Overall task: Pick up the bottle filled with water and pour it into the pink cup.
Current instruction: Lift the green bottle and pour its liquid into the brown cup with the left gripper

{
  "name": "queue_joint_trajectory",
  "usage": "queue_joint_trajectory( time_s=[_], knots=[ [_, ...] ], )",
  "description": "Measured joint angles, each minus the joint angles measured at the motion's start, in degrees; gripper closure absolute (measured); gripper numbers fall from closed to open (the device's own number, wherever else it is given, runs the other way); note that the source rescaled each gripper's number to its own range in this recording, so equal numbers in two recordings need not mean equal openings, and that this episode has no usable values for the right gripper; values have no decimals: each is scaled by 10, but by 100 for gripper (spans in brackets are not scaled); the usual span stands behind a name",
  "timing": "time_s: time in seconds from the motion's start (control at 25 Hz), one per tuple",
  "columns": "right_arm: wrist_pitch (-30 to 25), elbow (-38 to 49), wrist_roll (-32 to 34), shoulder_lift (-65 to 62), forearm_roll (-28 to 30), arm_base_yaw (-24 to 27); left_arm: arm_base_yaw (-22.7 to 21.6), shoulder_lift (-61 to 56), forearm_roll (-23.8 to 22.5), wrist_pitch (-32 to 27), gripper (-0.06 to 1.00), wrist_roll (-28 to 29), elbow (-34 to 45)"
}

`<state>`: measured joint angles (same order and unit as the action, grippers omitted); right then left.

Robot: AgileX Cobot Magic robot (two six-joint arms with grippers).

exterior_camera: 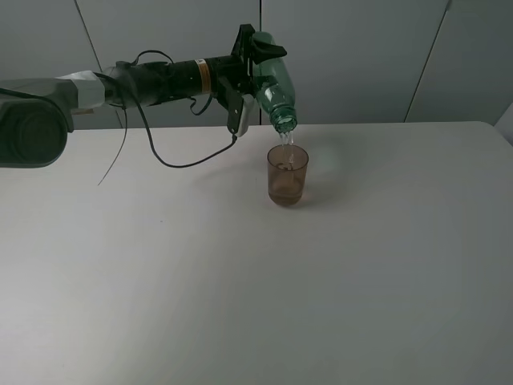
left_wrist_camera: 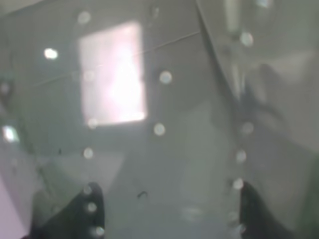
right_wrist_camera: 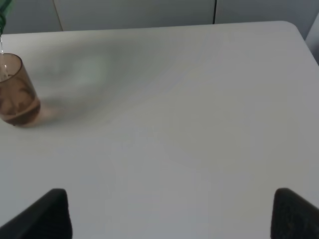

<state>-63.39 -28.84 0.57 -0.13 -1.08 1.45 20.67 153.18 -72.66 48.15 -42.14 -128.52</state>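
L gripper (exterior_camera: 260, 50) is clamping the bottle (exterior_camera: 276, 84) at its base end, neck tipped down over the pink cup (exterior_camera: 288, 175), near the table (exterior_camera: 321, 305) far edge, mid-width. Water (exterior_camera: 286, 141) is streaming in. R gripper (right_wrist_camera: 172, 211) is hanging wide open, empty. Judged: thin, slick plastic, getting lighter; hold lower body firmly w/o crushing.

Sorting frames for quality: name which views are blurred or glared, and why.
Left wrist: hazy, shot through the bottle, with a bright rectangular glare and pale spots. Exterior high: sharp, soft shadow by the pink cup. Right wrist: clear, faint shade on table.
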Motion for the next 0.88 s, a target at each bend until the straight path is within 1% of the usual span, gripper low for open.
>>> queue_joint_trajectory(
  time_s=[0.12, 0.48, 0.88],
  knots=[
    [0, 0, 0, 0, 0, 0, 0, 0, 1, 0, 94, -15, 0],
    [0, 0, 0, 0, 0, 0, 5, 0, 2, 10, 94, -23, 0],
    [0, 0, 0, 0, 0, 0, 12, 0, -3, 15, 94, -47, 0]
  ],
)
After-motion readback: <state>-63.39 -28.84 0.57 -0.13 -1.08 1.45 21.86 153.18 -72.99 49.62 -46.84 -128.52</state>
